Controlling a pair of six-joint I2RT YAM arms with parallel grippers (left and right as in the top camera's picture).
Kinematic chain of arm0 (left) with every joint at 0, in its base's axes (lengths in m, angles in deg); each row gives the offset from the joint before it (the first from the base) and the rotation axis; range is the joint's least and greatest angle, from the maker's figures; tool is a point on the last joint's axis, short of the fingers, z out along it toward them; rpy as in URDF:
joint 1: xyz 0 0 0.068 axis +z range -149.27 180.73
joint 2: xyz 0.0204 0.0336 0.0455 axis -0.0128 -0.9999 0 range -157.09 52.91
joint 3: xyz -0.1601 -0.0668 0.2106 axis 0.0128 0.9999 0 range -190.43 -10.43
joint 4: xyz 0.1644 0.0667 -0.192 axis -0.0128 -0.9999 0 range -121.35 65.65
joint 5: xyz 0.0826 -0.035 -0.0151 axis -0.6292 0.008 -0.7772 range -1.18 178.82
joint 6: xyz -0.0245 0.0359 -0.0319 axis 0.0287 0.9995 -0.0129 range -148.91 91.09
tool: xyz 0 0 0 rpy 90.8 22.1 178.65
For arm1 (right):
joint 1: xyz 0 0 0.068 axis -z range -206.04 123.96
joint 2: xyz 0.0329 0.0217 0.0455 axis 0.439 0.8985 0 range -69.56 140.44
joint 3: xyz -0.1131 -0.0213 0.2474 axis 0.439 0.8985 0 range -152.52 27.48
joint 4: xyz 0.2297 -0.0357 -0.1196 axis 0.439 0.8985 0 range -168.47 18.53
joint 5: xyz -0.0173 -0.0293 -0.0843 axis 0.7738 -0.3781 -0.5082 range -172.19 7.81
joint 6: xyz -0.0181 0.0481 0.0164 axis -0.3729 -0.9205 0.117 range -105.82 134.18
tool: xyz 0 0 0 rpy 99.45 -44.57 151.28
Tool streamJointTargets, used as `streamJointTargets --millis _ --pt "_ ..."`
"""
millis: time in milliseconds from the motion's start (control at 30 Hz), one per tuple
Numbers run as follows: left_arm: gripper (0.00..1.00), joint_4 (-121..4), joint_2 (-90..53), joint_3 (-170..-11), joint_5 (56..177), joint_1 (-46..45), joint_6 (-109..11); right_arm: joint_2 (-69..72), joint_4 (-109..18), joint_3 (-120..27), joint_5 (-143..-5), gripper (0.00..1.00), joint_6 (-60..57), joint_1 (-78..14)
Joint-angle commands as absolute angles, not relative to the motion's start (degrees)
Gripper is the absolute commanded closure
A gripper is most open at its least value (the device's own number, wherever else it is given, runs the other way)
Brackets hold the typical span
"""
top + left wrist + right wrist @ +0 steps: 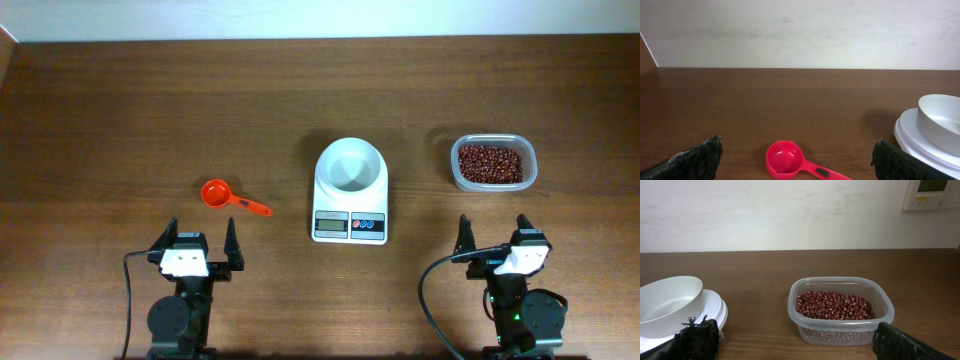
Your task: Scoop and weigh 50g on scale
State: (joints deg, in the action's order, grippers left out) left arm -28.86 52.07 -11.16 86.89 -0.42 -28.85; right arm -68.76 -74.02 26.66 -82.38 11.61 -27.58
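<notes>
1. Scale (350,205) sits mid-tabletop (150,100) with a white bowl (350,165) on its platform. The bowl is empty (display too small to read).
2. Beans (490,163) sit in a clear tub (456,178) to the right of the scale, well apart from it. None weighed yet.
3. Scoop (222,196) lies left of the scale, cup upward. Its long axis runs crosswise: cup on the end far from the scale, handle pointing toward the scale and slightly back toward the robot.
4. Left arm (186,262): jaws spread wide, nothing in them. The scoop lies near and just ahead, on the scale's left.
5. Right arm (518,258): jaws also released and empty, on the scale's right, with the tub straight ahead.
6. Judgement: task not started. The left arm is nearer the scoop. The handle lies along the jaws' opening line, so a wrist turn is probably needed before closing across it.
</notes>
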Motion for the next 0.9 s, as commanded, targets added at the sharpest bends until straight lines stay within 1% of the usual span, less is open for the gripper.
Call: streamJointTargets --millis 0,633,767,800,867 --pt "0.01 -29.1 52.6 -10.9 87.5 -0.1 -28.0 -69.3 -74.0 27.2 -82.5 0.01 12.1 -27.9" --pt "0.01 -29.1 52.6 -10.9 87.5 -0.1 -28.0 -69.3 -74.0 27.2 -82.5 0.01 12.1 -27.9" --pt "0.01 -24.8 52.6 -11.0 87.6 -0.1 -28.0 -69.3 -74.0 27.2 -82.5 0.01 12.1 -27.9" --pt "0.01 -24.9 52.6 -11.3 88.2 -0.1 -28.0 -69.3 -74.0 27.2 -82.5 0.01 12.1 -27.9" --pt "0.01 -26.0 52.6 -12.3 94.7 -0.1 -28.3 -69.3 -74.0 27.2 -82.5 0.01 12.1 -27.9"
